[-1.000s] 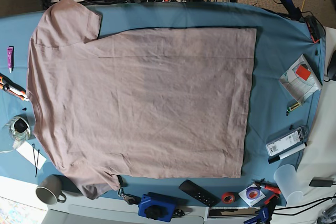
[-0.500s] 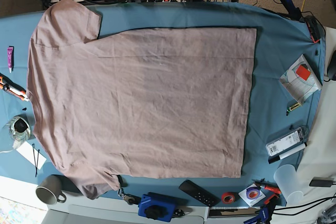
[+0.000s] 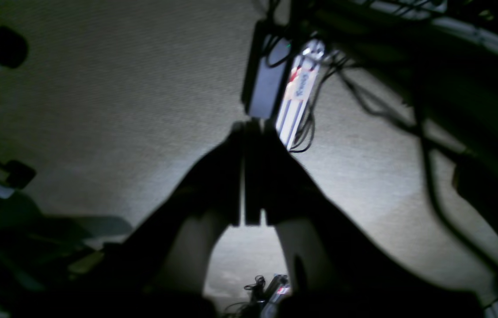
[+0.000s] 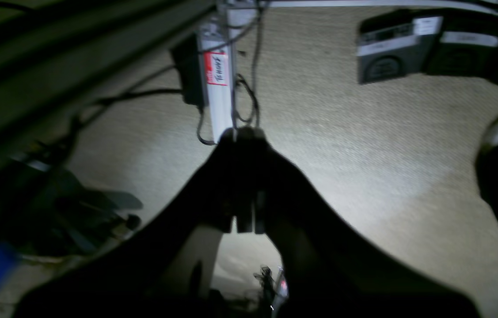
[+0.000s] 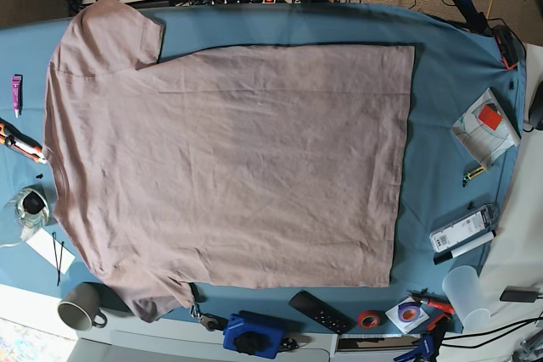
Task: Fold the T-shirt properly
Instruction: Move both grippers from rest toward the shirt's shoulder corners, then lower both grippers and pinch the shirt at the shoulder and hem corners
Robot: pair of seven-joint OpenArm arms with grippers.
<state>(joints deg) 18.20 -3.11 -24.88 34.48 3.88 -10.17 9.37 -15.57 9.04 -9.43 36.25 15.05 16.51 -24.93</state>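
One big T-shirt lies flat and spread out on the blue cloth that covers the table. It is brownish pink and a bit wrinkly. Its neck points to the left side of the base view and its bottom edge is on the right. One sleeve sticks out at the top left and the other at the bottom left.

Around the T-shirt are small things. A grey mug sits just past the bottom-left sleeve. A black remote, a red tape roll and a blue box lie below the T-shirt's lower edge. A clear cup stands off to the lower right of the T-shirt.

No arm is over the T-shirt. The left gripper is closed tight and holds nothing. The right gripper is closed tight too, with nothing in it. Both point down at a tan carpet floor, with a white power strip just past their tips.
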